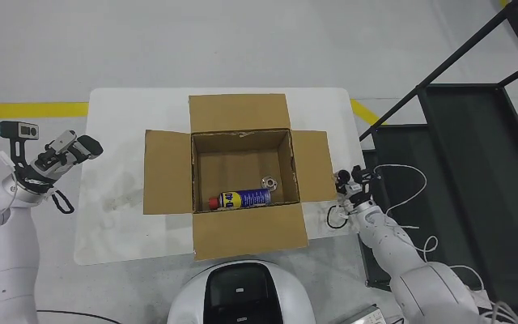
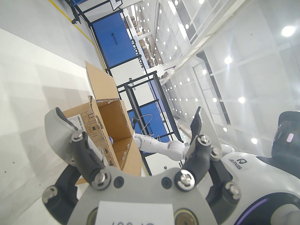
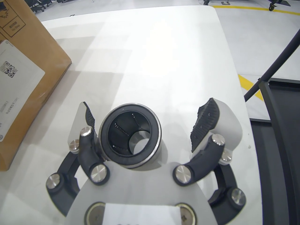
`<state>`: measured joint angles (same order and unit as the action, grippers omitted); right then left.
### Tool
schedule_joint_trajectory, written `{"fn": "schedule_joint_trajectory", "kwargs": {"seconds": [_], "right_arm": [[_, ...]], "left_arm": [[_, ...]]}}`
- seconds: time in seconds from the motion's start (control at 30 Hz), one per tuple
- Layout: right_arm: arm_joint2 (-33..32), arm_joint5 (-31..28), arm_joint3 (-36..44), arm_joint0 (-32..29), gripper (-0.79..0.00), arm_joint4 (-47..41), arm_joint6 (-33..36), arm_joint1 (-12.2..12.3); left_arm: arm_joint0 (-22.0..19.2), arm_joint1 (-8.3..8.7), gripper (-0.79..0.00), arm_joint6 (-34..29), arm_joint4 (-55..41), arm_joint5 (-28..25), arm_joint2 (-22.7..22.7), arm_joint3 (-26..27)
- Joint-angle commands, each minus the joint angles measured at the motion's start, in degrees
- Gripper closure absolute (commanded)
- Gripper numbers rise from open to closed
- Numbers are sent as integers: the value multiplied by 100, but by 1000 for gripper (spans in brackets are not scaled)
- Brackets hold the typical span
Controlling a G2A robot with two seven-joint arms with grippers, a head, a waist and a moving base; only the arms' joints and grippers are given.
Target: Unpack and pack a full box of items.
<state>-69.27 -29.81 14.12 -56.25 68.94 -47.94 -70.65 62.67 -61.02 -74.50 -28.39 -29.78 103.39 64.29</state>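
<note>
Unpacking under way: my right gripper (image 3: pixel 147 114), fingers spread apart, brackets a steel cylindrical bearing with a black rim (image 3: pixel 131 136). The bearing appears to stand on the white table (image 3: pixel 152 47) just beside the open brown cardboard box (image 1: pixel 243 121). A blue-and-yellow spray can (image 1: pixel 241 198) lies inside the box. My left gripper (image 2: pixel 127 115), also spread, hangs off to the table's left. One pad is close to the bearing, so I'd close gently to avoid tipping it.

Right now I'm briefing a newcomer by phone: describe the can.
Find the open box on the white table. Inside, by the wall nearest the robot, lies the can. Blue and yellow with a red end, unlike the silvery part beside it.
</note>
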Motion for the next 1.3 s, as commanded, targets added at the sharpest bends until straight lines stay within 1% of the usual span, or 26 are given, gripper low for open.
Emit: {"fn": "schedule_joint_trajectory", "kwargs": {"seconds": [0.0, 0.07, 0.2, 0.43, 0.57, 0.67, 0.77, 0.83, 0.9, 1.0, 1.13, 1.2, 1.27], "right_arm": [[-18, 25, -28, 36, -785, -54, 20, 0], [-17, 40, -43, 45, -785, -55, 4, 5], [-47, -134, -52, -31, -785, -33, -295, 76], [-235, -415, 46, -277, -785, -3, -978, 356], [-370, -492, 360, -377, -785, 63, -1128, 539], [-465, -611, 809, -472, -785, 186, -1046, 677], [-593, -684, 1524, -637, -785, 322, -778, 812], [-701, -702, 2215, -848, -785, 401, -504, 896], [-857, -608, 3073, -1155, -785, 496, -130, 985], [-1161, -503, 4582, -1792, -785, 517, 616, 1101], [-1475, -461, 6517, -2649, -785, 398, 1735, 1190], [-1540, -408, 7237, -2916, -785, 299, 2293, 1204], [-1526, -450, 7768, -3078, -785, 291, 2858, 1215]], "left_arm": [[0, 0, -785, 0, 0, 0, 0, 0], [0, 0, -785, 0, 0, 0, 0, 0], [0, 0, -785, 0, 0, 0, 0, 0], [0, 0, -785, 0, 0, 0, 0, 0], [0, 0, -785, 0, 0, 0, 0, 0], [0, 0, -785, 0, 0, 0, 0, 0], [0, 0, -785, 0, 0, 0, 0, 0], [0, 0, -785, 0, 0, 0, 0, 0], [0, 0, -785, 0, 0, 0, 0, 0], [0, 0, -785, 0, 0, 0, 0, 0], [0, 0, -785, 0, 0, 0, 0, 0], [0, 0, -785, 0, 0, 0, 0, 0], [0, 0, -785, 0, 0, 0, 0, 0]]}}
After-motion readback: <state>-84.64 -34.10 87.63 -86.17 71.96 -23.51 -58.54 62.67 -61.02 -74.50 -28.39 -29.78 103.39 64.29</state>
